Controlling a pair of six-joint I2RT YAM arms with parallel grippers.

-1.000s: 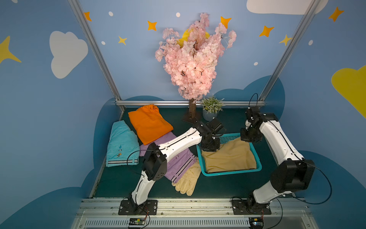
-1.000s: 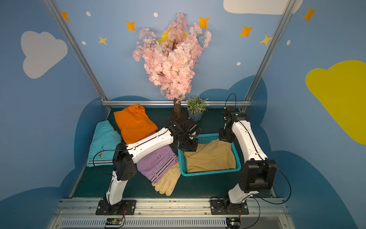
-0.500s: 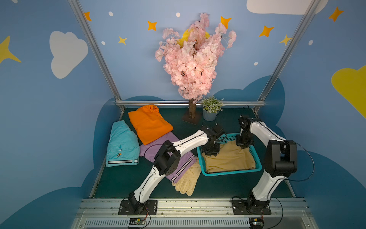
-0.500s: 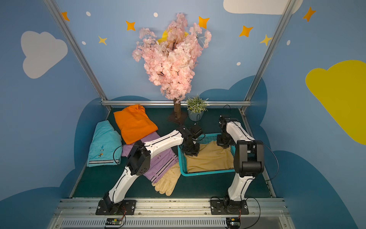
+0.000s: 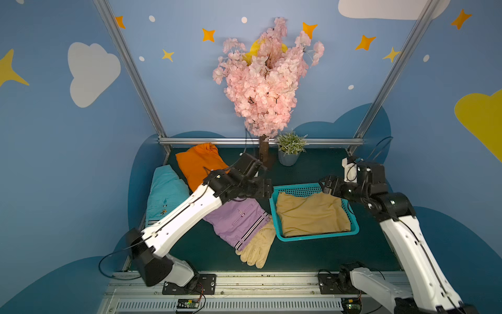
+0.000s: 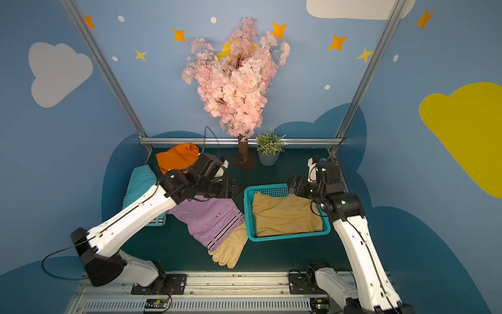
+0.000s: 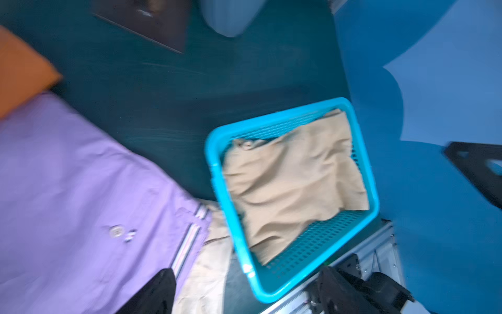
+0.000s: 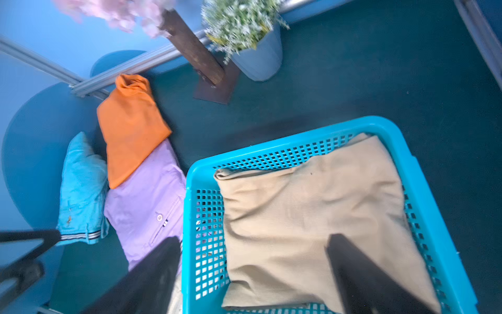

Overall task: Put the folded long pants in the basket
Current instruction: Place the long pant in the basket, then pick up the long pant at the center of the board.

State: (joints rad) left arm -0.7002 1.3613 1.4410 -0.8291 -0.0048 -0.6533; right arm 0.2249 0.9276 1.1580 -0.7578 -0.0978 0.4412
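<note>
Even bright light, motion-blurred wrist views

**Clear behind the basket point(image 5: 316, 237), crowded on its left**

You have bare mat point(image 5: 307, 172) behind the basket, up to the plant pot point(image 5: 288, 160) and tree trunk point(image 5: 263, 152), and more in front. The glove point(image 5: 258, 248) and lilac pants point(image 5: 239, 221) lie just beside its left wall. Tan pants point(image 5: 312, 214) cover most of its floor.

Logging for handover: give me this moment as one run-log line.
tan pants: in basket | lilac pants, orange pants, turquoise pants: on table | left tool: open, empty | right tool: open, empty
</note>
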